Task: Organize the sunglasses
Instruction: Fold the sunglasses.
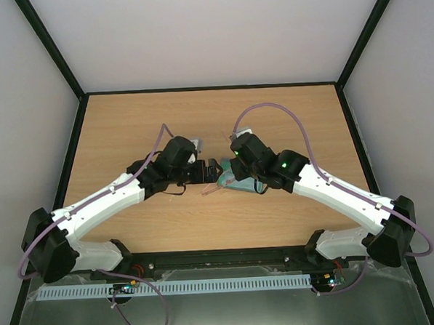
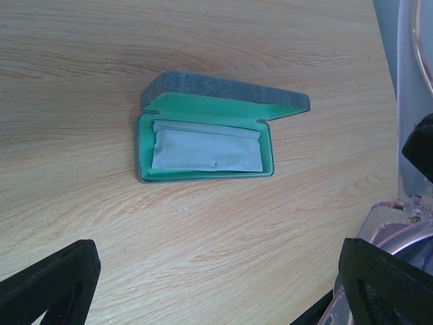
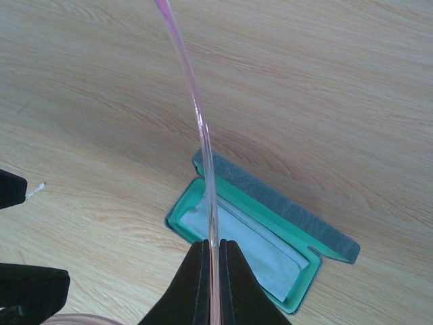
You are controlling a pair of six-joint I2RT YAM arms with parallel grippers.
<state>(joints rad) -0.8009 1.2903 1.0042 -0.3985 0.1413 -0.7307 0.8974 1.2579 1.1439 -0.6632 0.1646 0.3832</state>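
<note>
A slender pink arm of the sunglasses is pinched in the right jaws, held above an open green-lined case on the desk. The left jaws are spread wide.

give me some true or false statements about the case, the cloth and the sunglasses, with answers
1. The case is open. True.
2. The cloth lies outside the case. False: it lies inside the case.
3. The right gripper is shut on a thin pink arm of the sunglasses. True.
4. The sunglasses lie in the case. False: only the cloth is in it, and the sunglasses are held above it.
5. The inside of the case is red. False: it is green.
</note>
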